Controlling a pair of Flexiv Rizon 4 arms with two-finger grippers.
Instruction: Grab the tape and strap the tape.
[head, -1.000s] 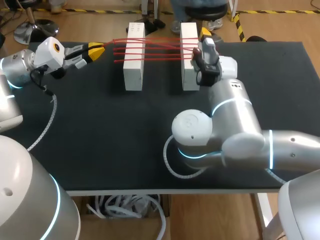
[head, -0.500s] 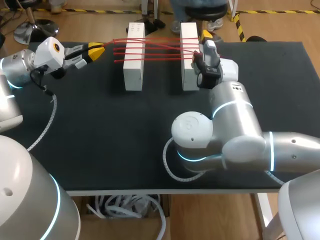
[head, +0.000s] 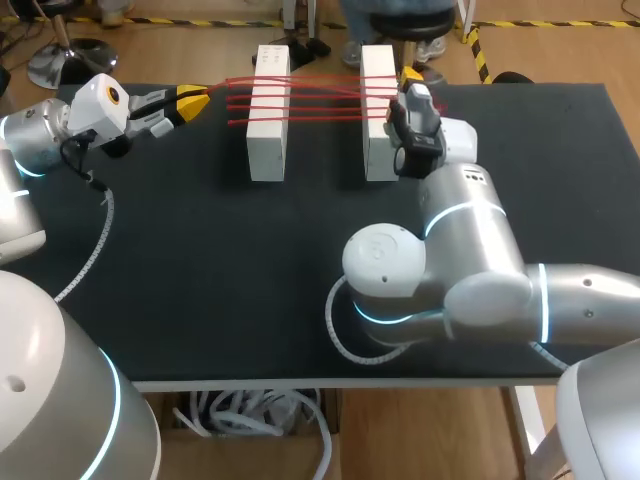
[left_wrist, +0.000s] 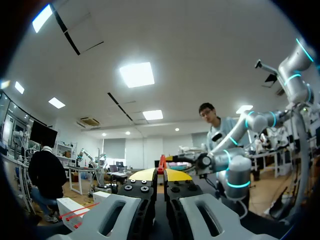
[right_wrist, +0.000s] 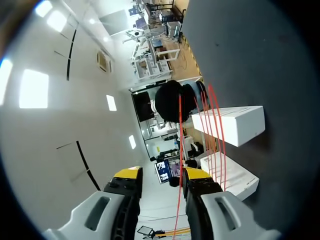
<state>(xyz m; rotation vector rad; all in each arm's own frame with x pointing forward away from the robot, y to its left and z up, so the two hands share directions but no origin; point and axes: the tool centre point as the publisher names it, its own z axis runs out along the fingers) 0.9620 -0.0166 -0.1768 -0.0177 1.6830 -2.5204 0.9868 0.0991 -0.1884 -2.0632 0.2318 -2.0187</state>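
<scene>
While my left claw hangs over the far left corner of the table, close to the far edge, its yellow tips are pressed together and pinch the end of the red tape. From there the tape runs in a few thin lines across two white blocks. The left block and the right block stand side by side with a gap between them, both near the far edge. My right claw sits just beside the right block, on its outer side, also near the far edge. Its tips are spread, and one line of tape runs between them, close to one tip. From the blocks to the near edge the black table top runs wide. My right arm lies over the right part of it.
</scene>
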